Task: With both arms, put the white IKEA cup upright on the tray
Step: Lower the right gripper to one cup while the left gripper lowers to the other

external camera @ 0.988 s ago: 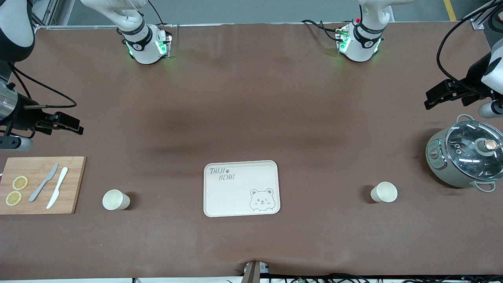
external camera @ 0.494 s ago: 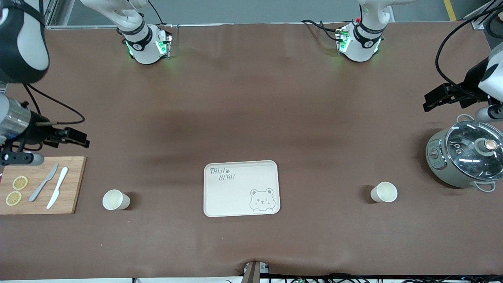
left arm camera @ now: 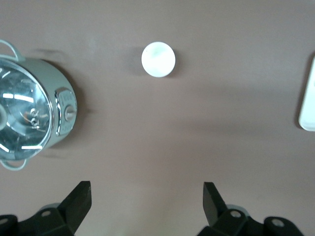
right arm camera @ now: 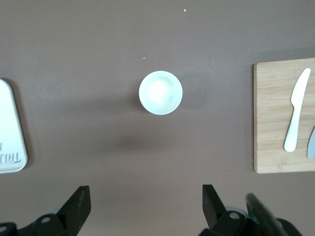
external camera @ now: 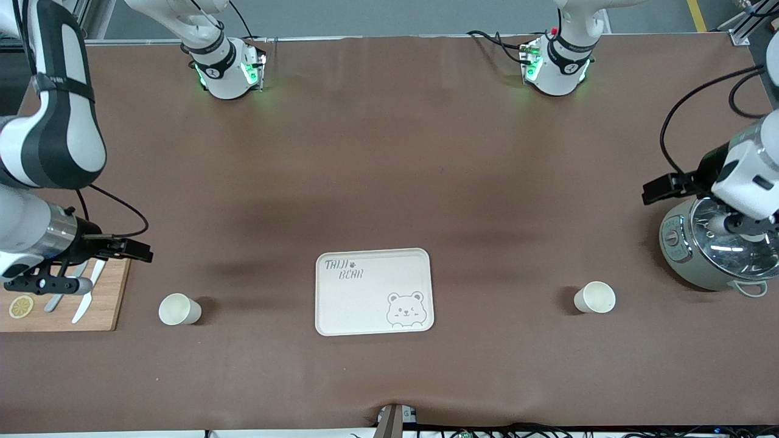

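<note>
Cream tray [external camera: 373, 292] mid-table, bare; two white cups flank it, both upright.
I see L gripper [left arm camera: 146, 199] by pot [external camera: 718, 246], R gripper [right arm camera: 145, 201] over board [external camera: 103, 304] edge; both jaws open, empty.

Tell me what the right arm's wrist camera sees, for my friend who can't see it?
A small round white cup stands upright on the brown table, seen from straight above. The right hand hangs open over the table, a wooden cutting board with a white knife at one side and a cream tray's corner at the other.
</note>
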Motion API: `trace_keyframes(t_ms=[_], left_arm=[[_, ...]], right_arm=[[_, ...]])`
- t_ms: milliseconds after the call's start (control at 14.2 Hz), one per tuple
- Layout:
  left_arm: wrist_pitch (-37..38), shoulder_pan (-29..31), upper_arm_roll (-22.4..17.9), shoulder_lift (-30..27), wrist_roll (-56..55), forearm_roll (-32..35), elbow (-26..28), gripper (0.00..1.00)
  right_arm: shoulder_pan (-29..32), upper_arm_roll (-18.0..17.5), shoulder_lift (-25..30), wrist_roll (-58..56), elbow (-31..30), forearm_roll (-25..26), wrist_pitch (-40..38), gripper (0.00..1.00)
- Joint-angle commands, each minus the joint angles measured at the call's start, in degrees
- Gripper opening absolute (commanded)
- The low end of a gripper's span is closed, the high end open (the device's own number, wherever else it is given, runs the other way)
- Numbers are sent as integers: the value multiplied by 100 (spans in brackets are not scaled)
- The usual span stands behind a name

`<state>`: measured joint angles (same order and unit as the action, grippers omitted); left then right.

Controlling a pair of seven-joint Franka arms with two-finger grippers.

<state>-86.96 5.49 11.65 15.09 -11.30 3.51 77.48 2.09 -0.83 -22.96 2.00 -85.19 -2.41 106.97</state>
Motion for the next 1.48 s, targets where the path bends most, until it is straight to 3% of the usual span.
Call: trace_keyframes(t_ms=[0,565,1412], left_arm=[[-320,48,30,292,153,150,-32,100],[-1577,233,30,1390,532,255,-23,100],[-3317,312,30,2815,655,589,3,100]], right_arm=[[134,-40,-313,-128,55,65,331,100],[354,-40,-1069,-560,90,-23,1483,100],[319,-49,-1790,-560,424,12,2135,100]])
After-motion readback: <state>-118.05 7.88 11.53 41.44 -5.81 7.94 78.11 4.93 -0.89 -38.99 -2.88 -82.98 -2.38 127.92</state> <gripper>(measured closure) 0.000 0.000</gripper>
